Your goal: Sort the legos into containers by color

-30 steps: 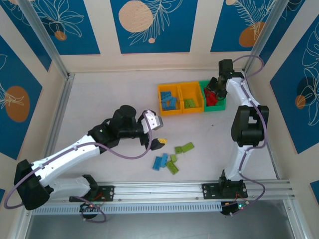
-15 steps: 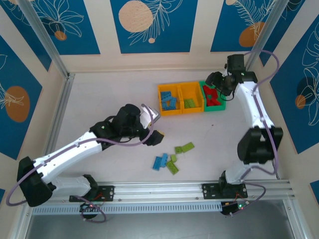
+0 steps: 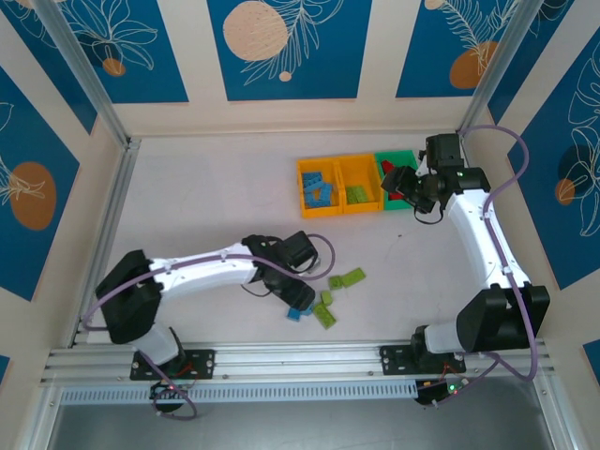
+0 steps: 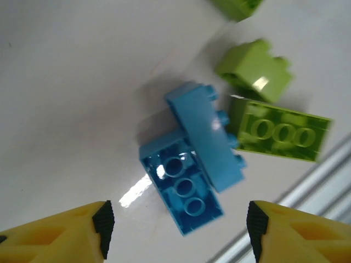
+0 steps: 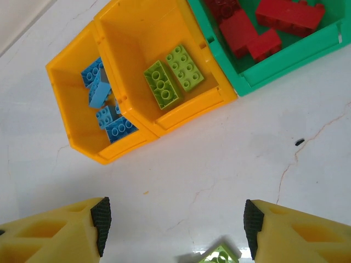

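Observation:
My left gripper [image 4: 178, 227] is open, low over the loose legos near the table's front. The end of an upturned blue brick [image 4: 184, 194] lies between its fingertips, clear of both pads. A second blue brick [image 4: 205, 139] leans on it, with lime green bricks [image 4: 282, 131] beside them. In the top view the left gripper [image 3: 298, 296] covers that pile. My right gripper [image 5: 173, 227] is open and empty above bare table in front of the containers. The left yellow bin [image 5: 66, 109] holds blue bricks, the middle yellow bin [image 5: 137, 44] two lime green ones, the green bin [image 5: 274, 66] red ones.
More lime green bricks [image 3: 352, 277] lie loose right of the left gripper, and one [image 5: 219, 256] shows below the right gripper. The metal rail [image 3: 309, 356] runs close along the front edge. Blue-panelled walls enclose the table. The right gripper [image 3: 394, 185] hangs by the green bin [image 3: 394, 157].
The left arm swung down onto the loose pile and its fingers narrowed. The right gripper came up out of the green bin and opened wider.

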